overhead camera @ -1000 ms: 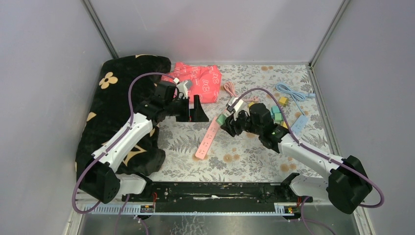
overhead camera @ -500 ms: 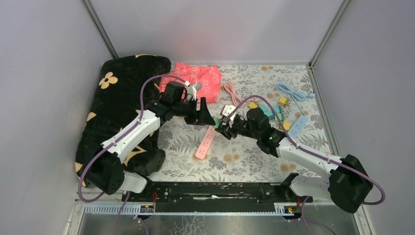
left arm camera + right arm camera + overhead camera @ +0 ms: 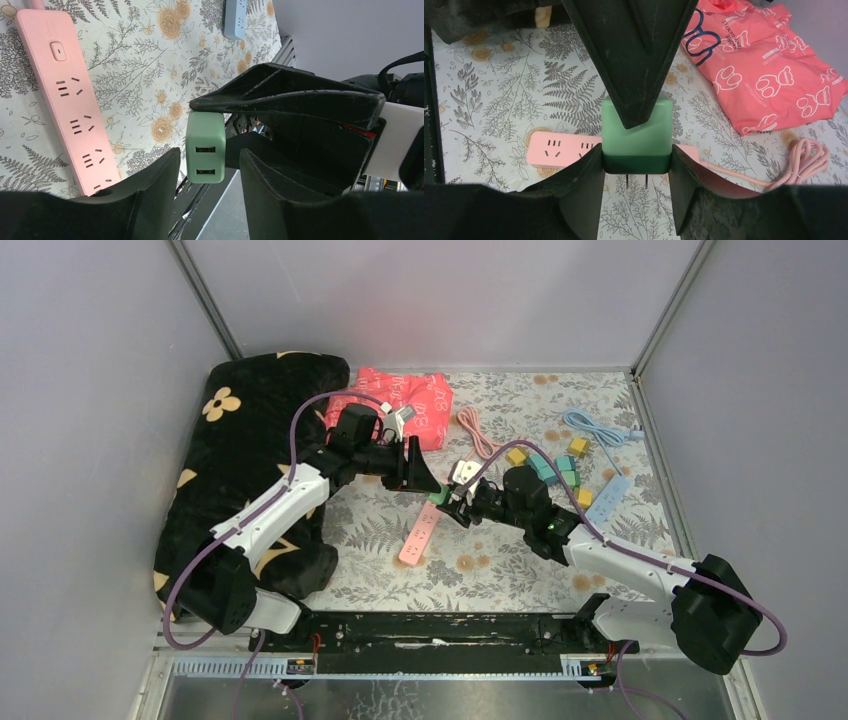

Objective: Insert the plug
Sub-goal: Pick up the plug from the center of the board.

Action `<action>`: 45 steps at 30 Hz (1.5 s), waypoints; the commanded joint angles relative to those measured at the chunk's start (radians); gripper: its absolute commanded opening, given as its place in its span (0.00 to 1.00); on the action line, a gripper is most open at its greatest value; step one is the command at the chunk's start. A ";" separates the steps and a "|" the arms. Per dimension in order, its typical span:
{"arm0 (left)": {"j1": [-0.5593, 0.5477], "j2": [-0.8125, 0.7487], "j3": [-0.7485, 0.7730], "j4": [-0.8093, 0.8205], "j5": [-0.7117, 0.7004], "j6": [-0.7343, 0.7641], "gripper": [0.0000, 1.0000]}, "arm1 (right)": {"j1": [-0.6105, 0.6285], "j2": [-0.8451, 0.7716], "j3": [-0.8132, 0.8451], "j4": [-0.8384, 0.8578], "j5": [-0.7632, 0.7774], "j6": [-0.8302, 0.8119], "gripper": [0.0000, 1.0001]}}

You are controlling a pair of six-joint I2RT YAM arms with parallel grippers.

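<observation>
A mint-green plug [image 3: 637, 135] with a darker base and two prongs hangs above the floral mat, and my right gripper [image 3: 637, 155] is shut on its sides. From the top it shows as the plug [image 3: 438, 496] just over the far end of the pink power strip [image 3: 420, 528]. My left gripper [image 3: 207, 157] has come in from the left, its jaws either side of the plug [image 3: 205, 145] with a small gap on each side, so it is open. The two USB ports of the plug face the left wrist camera. The pink strip [image 3: 70, 100] lies flat with its sockets up.
A black flowered cushion [image 3: 235, 440] fills the left side and a coral printed bag [image 3: 400, 405] lies at the back. Coloured blocks [image 3: 555, 465], a blue power strip [image 3: 610, 495] and its blue cable [image 3: 600, 428] sit at the right. The pink cable [image 3: 475, 430] coils behind the plug.
My left arm has swung right to the plug and its jaws have narrowed around it. My right gripper has carried the plug a little left, toward the pink strip.
</observation>
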 commanded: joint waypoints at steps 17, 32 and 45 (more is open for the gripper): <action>-0.005 -0.024 -0.012 0.024 0.020 0.050 0.07 | 0.022 -0.001 0.002 0.134 0.046 0.046 0.45; -0.053 -0.068 0.057 -0.216 -0.446 0.217 0.00 | 0.022 0.030 -0.001 0.126 0.260 0.494 0.87; -0.159 0.022 0.099 -0.246 -0.689 0.256 0.00 | -0.099 0.199 0.015 0.056 0.271 1.040 0.84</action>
